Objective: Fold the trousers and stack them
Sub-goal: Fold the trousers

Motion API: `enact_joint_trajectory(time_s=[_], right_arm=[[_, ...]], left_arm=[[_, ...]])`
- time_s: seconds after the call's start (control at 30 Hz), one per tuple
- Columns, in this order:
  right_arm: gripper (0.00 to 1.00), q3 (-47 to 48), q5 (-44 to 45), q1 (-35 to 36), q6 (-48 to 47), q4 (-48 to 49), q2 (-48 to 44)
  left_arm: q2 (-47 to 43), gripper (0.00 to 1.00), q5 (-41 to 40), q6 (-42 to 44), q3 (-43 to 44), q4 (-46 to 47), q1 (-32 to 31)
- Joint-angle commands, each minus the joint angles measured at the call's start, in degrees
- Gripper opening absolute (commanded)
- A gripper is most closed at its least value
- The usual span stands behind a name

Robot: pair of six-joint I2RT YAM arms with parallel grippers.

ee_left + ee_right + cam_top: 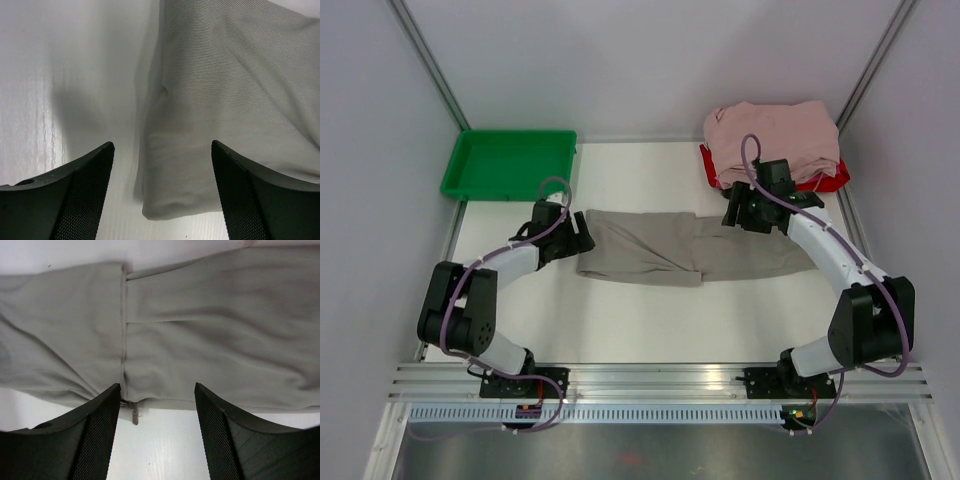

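The grey-beige trousers (690, 250) lie flat across the middle of the white table, with one part folded over the left half. My left gripper (582, 232) hovers at their left end, open and holding nothing. In the left wrist view a rounded corner of the trousers (225, 90) lies on the table between the spread fingers of the left gripper (161, 145). My right gripper (738, 218) stands open above the far edge of the trousers. In the right wrist view the right gripper (157, 386) frames the hem of the trousers (200, 340) and a drawstring end (134, 415).
A green tray (510, 163) sits at the back left. At the back right, a red tray (835, 178) holds a pile of pale pink garments (775, 140), close behind the right gripper. Grey walls enclose the table on three sides.
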Motion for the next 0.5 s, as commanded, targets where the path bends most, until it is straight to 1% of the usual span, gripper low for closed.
enact_joint_trajectory(time_s=[0.0, 0.03, 0.27, 0.37, 0.4, 0.47], right_arm=[[0.68, -1.98, 1.11, -4.59, -0.53, 0.29, -3.20], [0.68, -2.33, 1.20, -6.77, -0.26, 0.29, -3.47], [0.68, -5.32, 2.34, -14.69, 0.70, -0.06, -5.75], [0.68, -5.85, 2.51, -17.34, 1.23, 0.02, -6.72], [0.68, -5.94, 2.78, -17.69, 1.41, -0.06, -6.99], [0.69, -6.46, 3.57, -18.57, 1.50, 0.02, -7.78]], left_arm=[[3.95, 0.83, 3.26, -1.08, 0.81, 6.47, 0.80], [4.57, 0.82, 3.78, -1.17, 0.98, 7.09, 0.80], [9.06, 0.78, 6.24, -1.52, 1.33, 10.52, 0.80], [9.67, 0.73, 7.56, -1.79, 2.21, 10.35, 0.80], [9.76, 0.68, 7.92, -1.79, 2.47, 10.17, 0.80], [9.76, 0.62, 8.01, -2.40, 2.48, 9.82, 0.80]])
